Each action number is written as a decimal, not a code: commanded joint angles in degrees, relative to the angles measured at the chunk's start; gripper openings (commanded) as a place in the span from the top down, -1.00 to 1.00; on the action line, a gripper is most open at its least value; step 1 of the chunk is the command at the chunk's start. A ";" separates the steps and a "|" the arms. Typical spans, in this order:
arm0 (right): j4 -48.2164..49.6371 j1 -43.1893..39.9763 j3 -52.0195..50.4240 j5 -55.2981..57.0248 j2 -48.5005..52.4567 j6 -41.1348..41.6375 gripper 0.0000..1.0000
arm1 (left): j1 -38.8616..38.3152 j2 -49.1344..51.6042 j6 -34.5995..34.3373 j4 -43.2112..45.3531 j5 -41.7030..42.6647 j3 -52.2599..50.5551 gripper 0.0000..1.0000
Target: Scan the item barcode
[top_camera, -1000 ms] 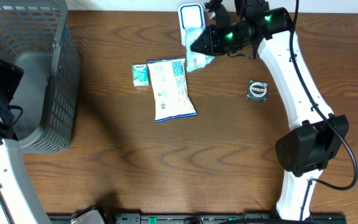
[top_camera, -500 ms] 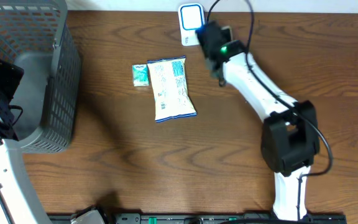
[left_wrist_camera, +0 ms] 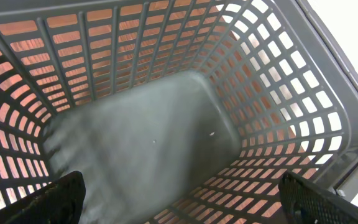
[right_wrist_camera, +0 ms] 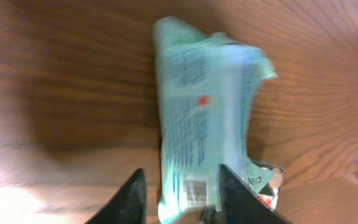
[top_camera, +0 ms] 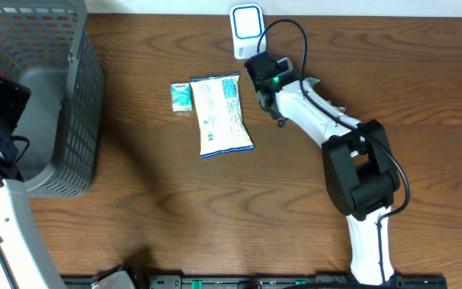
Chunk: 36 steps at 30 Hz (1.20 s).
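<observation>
Your left gripper (left_wrist_camera: pixel 191 196) hangs wide open above the basket (left_wrist_camera: pixel 278 93), no change. Your right gripper (right_wrist_camera: pixel 182 199) has dropped from the scanner (top_camera: pixel 247 22) to the tabletop (top_camera: pixel 175 209) and released. The green packet (right_wrist_camera: pixel 204 112) lies loose between its jaws, so the scan is likely done.

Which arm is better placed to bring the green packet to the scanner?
Right: the right gripper straddles the green packet, close to the scanner. The left gripper hangs open over the basket, far off.
</observation>
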 commanded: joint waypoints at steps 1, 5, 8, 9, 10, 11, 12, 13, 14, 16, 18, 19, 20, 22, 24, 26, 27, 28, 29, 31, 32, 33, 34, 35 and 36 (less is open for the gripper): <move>-1.11 3.19 0.57 -2.19 0.35 -2.14 0.24 | 0.13 0.22 -0.50 0.00 -0.52 0.13 -0.95; -2.67 5.46 3.37 -4.07 0.35 -2.12 0.24 | 0.13 0.22 -0.50 0.00 -0.52 0.13 -0.95; -4.85 3.93 7.63 -4.35 0.35 2.10 0.17 | 0.13 0.22 -0.50 0.00 -0.52 0.15 -0.96; -5.35 2.95 8.76 -5.66 0.35 2.58 0.11 | 0.13 0.22 -0.50 0.00 -0.52 0.13 -0.96; -6.34 0.61 10.86 -10.27 0.35 2.60 0.07 | 0.13 0.22 -0.48 0.00 -0.52 0.13 -0.96; -6.54 -0.26 11.43 -12.09 0.35 2.60 0.04 | 0.13 0.22 -0.50 0.00 -0.52 0.13 -0.95; -6.75 -2.25 12.28 -16.20 0.35 2.58 0.00 | 0.13 0.22 -0.50 0.00 -0.52 0.15 -0.95; -6.67 -4.94 12.72 -21.68 0.35 2.58 -0.04 | 0.13 0.22 -0.48 0.00 -0.52 0.13 -0.95; -6.49 -7.17 12.76 -25.94 0.35 2.58 -0.17 | 0.13 0.22 -0.48 0.00 -0.52 0.15 -0.96; -6.54 -12.90 12.48 -36.26 0.52 2.34 -0.32 | 0.13 0.22 -0.48 0.00 -0.52 0.13 -0.96; -6.43 -17.90 11.78 -44.61 0.72 2.19 -0.42 | 0.13 0.22 -0.48 0.00 -0.52 0.13 -0.95; -6.29 -19.56 11.52 -47.78 0.90 1.40 -0.44 | 0.13 0.22 -0.50 0.00 -0.52 0.15 -0.96; -6.10 -21.33 11.19 -51.39 1.07 0.26 -0.47 | 0.13 0.22 -0.50 0.00 -0.52 0.13 -0.96; -4.87 -24.63 9.73 -58.29 1.66 -1.38 -0.65 | 0.13 0.22 -0.50 0.00 -0.52 0.13 -0.96; -4.24 -26.67 9.11 -60.59 2.80 -1.31 -0.71 | 0.13 0.22 -0.50 0.00 -0.52 0.13 -0.96; -3.41 -27.78 9.09 -62.12 4.98 -1.33 -0.65 | 0.13 0.22 -0.50 0.00 -0.52 0.13 -0.96; -2.95 -27.85 9.07 -62.79 5.95 -1.33 -0.60 | 0.13 0.22 -0.50 0.00 -0.52 0.13 -0.95; -2.60 -27.85 9.07 -63.39 6.78 -1.33 -0.55 | 0.13 0.22 -0.50 0.00 -0.52 0.13 -0.96; -2.38 -27.85 9.07 -63.76 7.48 -1.31 -0.51 | 0.13 0.22 -0.48 0.00 -0.52 0.13 -0.96; -1.99 -27.69 9.07 -63.89 9.09 -1.29 -0.25 | 0.13 0.22 -0.50 0.00 -0.52 0.13 -0.96; -1.81 -27.56 9.07 -63.89 9.70 -1.29 -0.08 | 0.13 0.22 -0.50 0.00 -0.52 0.15 -0.96; -1.73 -27.45 9.07 -63.84 10.12 -1.29 0.10 | 0.13 0.22 -0.48 0.00 -0.52 0.13 -0.96; -1.64 -27.41 9.07 -63.89 10.27 -1.27 0.26 | 0.13 0.22 -0.48 0.00 -0.52 0.13 -0.96; -1.66 -27.34 9.07 -63.84 10.27 -1.27 0.45 | 0.13 0.22 -0.50 0.00 -0.52 0.13 -0.95; -1.55 -27.34 9.07 -63.80 10.23 -1.27 0.56 | 0.13 0.22 -0.50 0.00 -0.52 0.13 -0.96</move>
